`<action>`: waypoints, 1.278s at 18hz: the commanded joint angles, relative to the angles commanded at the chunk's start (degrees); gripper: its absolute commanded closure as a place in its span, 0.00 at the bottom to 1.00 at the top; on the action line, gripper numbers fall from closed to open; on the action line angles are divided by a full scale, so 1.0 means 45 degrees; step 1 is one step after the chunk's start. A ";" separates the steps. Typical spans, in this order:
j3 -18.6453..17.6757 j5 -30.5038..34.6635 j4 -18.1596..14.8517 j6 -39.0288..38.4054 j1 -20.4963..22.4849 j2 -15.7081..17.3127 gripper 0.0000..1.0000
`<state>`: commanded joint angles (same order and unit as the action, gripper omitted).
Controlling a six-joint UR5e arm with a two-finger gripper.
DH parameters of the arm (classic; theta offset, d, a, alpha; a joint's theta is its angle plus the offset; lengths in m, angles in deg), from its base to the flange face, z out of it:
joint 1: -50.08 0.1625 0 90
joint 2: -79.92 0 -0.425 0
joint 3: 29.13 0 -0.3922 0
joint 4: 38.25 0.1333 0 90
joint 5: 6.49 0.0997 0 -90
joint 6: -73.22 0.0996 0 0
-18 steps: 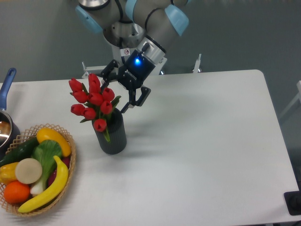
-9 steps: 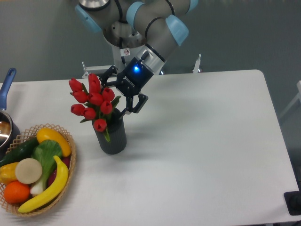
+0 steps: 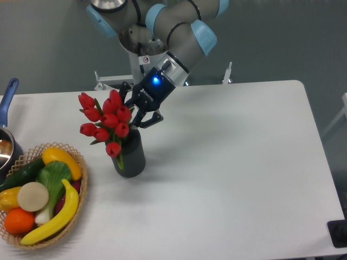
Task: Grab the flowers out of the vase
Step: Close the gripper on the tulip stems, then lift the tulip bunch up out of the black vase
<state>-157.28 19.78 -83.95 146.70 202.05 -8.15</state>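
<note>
Camera view, flowers (image 3: pixel 105 120) upright, leaning left, in vase (image 3: pixel 129 156)

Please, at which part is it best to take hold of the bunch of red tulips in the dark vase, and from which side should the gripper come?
Probably at the green stems just above the round mouth of the dark ribbed cylindrical vase, below the buds of the bunch of red tulips. There the stems gather into one narrow bundle. Come from the right rear, where the two-finger gripper already is, because the buds lean left.

No text, label or number can be read anywhere.
</note>
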 joint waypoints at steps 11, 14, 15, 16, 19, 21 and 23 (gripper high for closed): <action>0.0097 -0.0605 -0.0020 -0.1169 0.0254 0.0800 1.00; 0.0234 -0.0605 -0.0020 -0.1542 0.0351 0.0938 1.00; 0.0312 -0.0605 -0.0020 -0.1775 0.0390 0.0977 1.00; 0.0429 -0.0625 -0.0020 -0.2067 0.0410 0.1074 1.00; 0.1033 -0.0703 -0.0020 -0.3355 0.0469 0.1153 1.00; 0.1346 -0.0975 -0.0020 -0.3787 0.0624 0.1153 1.00; 0.1659 -0.1269 -0.0020 -0.4314 0.0762 0.1153 1.00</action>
<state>-149.81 14.08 -84.04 127.28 205.47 -2.96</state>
